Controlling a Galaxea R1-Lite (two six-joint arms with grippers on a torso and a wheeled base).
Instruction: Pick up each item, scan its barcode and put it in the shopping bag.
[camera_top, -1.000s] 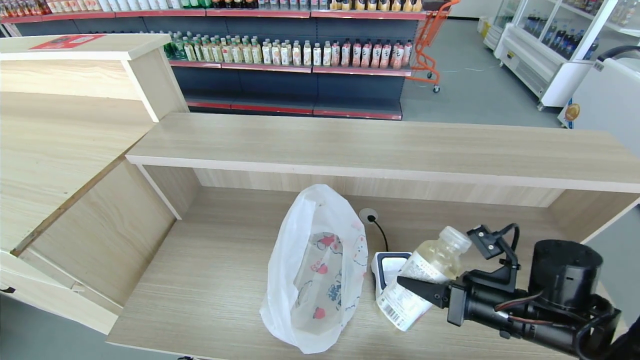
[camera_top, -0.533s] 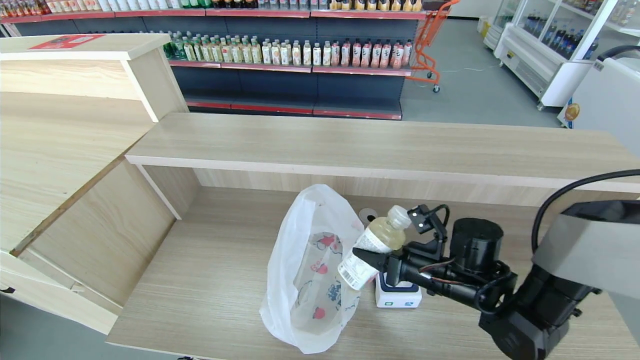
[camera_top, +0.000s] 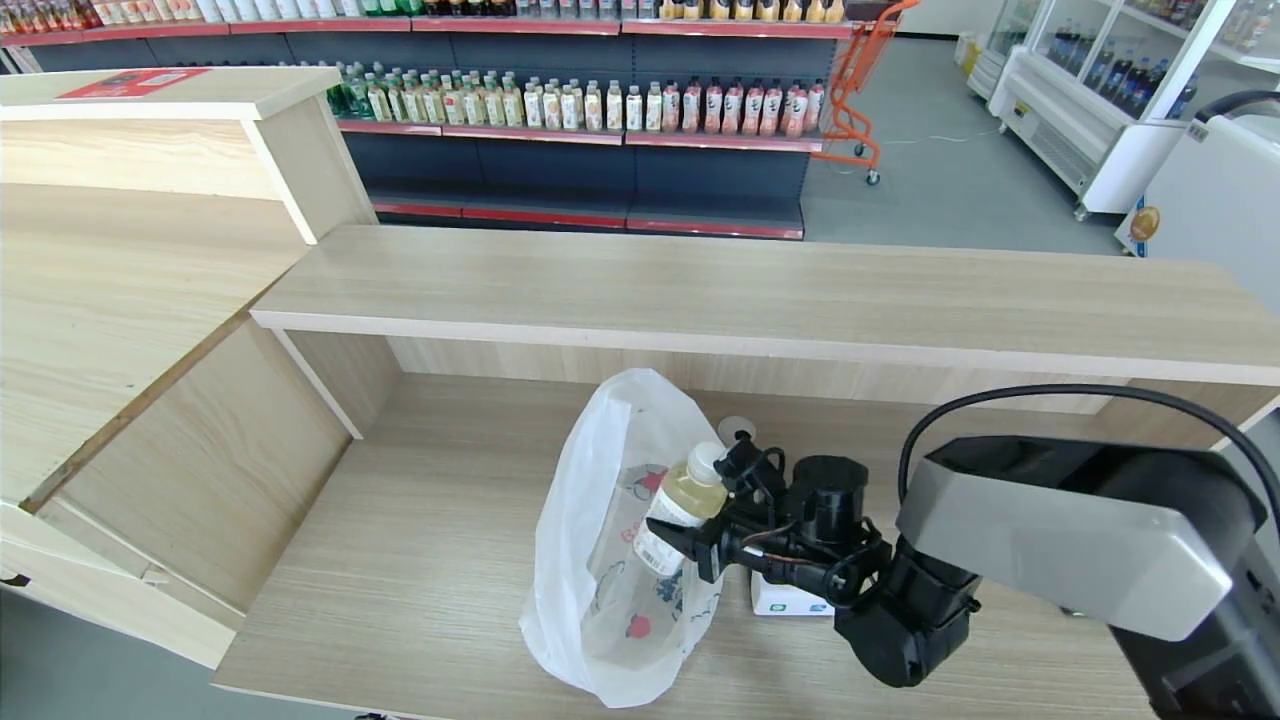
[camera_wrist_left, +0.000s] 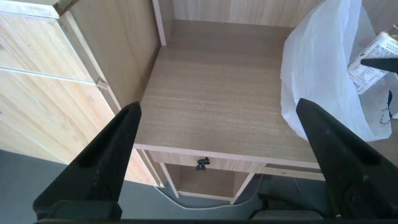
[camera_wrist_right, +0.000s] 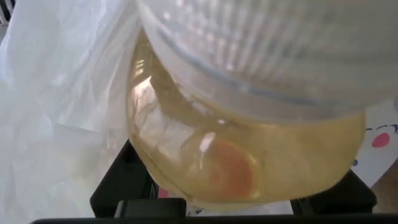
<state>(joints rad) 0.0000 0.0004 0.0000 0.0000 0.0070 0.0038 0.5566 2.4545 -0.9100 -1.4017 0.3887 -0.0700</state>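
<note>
Your right gripper is clamped on the clear plastic bottle of pale yellow drink with a white cap, low and centre in the head view. The black fingers pinch the labelled lower half. The bottle is tilted, cap up and leaning to the frame's right, base pointing down-left.

It sits right at the white translucent plastic shopping bag with cartoon prints, which stands open on the light wooden counter. The bottle's base overlaps the bag's right side. Whether it is past the rim or just in front of the film, I can't say from here.

In the right wrist view the bottle is pressed close, yellow liquid glowing and dark jaws on either side, with bag plastic draped right beside it.

A small white box scanner stands on the counter just right of the bag, mostly behind your arm. A black cable runs from it to a round grommet near the back wall.

Your left gripper hangs wide apart and holds nothing — both dark fingers are splayed above the counter's front edge. The bag is at the upper right of that picture.

Drinks shelves and an orange trolley run across the top of the head view.
</note>
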